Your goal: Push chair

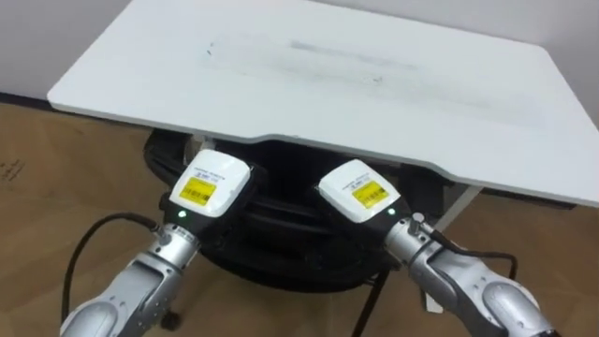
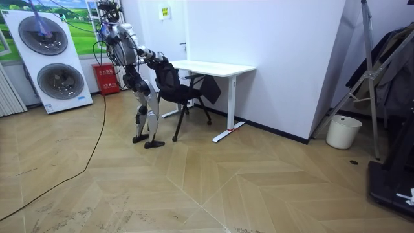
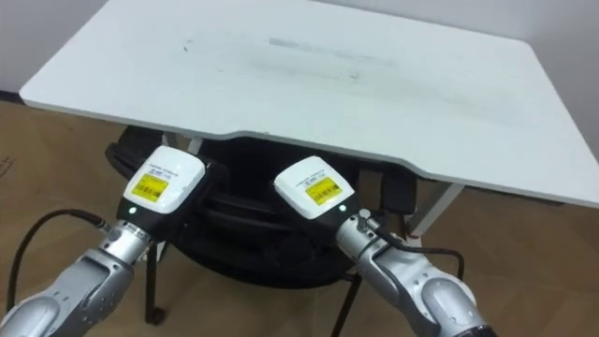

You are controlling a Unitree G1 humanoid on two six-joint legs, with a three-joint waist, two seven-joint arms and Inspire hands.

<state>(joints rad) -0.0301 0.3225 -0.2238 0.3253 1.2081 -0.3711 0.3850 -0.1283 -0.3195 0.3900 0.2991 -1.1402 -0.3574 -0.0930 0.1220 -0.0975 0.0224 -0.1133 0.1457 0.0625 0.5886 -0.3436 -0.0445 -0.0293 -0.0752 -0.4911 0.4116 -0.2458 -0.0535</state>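
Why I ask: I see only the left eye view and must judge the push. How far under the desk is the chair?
Observer: In the room view the black chair has its seat partly under the white desk. Its back is outside the desk, on the robot's side.
Operator: What lies beyond the desk?
Observer: A white wall, which looks close behind the desk's far side.
Operator: How does the robot stand?
Observer: On both feet behind the chair, on the side away from the wall, with both arms out to the chair's back.
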